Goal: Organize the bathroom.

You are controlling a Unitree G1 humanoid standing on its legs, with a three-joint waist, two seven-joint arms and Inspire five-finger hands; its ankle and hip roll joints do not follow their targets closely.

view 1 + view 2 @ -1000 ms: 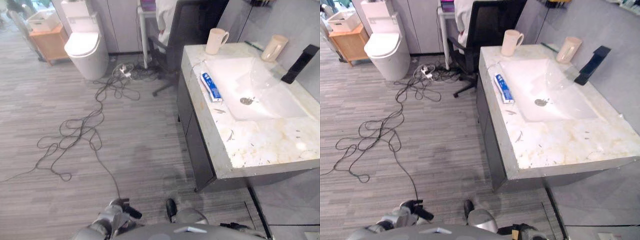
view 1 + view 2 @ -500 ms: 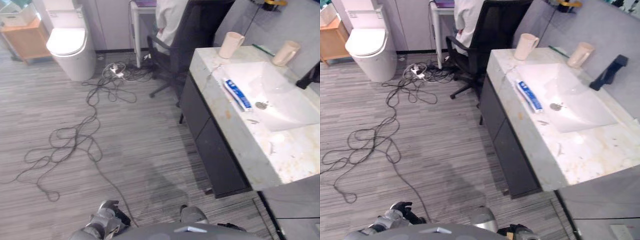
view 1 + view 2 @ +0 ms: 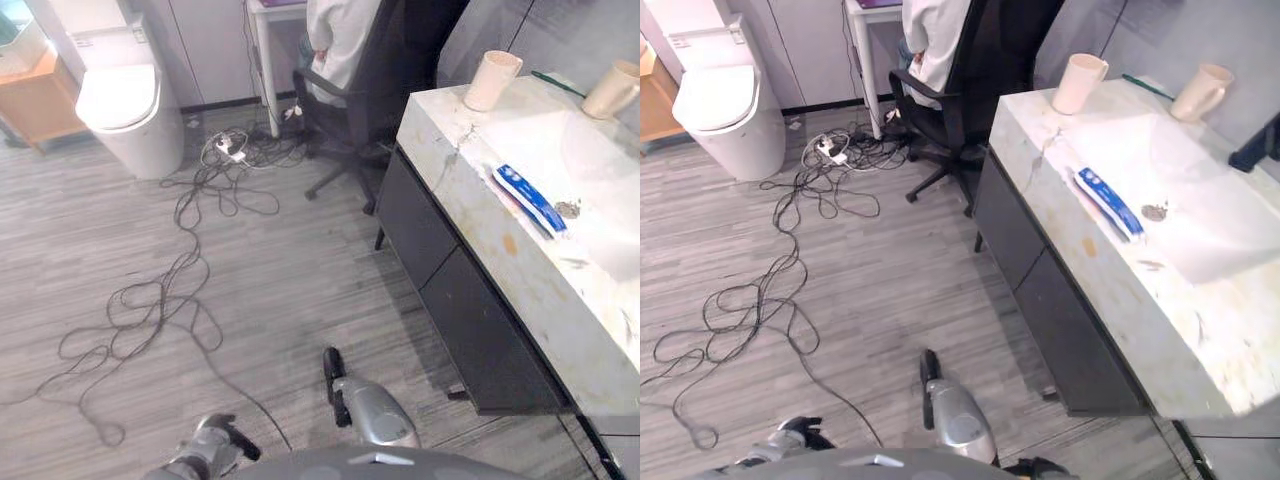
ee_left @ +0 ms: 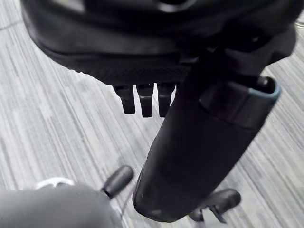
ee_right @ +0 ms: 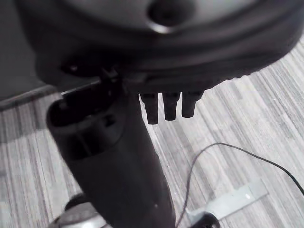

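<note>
Marble counter (image 3: 470,205): two cups (image 3: 493,80), one toothpaste tube (image 3: 530,198)

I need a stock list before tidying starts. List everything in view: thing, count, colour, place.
Cups: two, cream, at the far end of the vanity, both left of the faucet.
Toothpaste tube: one, blue and white, on the basin's near rim.
Vanity: one, pale marble top, dark cabinet, right side.
Faucet: one, black, by the wall behind the basin.
Toilet: one, white, far left.
Wooden cabinet: one, orange-brown, left of the toilet.
Office chair: one, black, a person in white seated on it.
Cables: black tangle on the grey floor.
Left hand: dark, fingers straight, holding nothing.
Right hand: dark, fingers straight, holding nothing.
</note>
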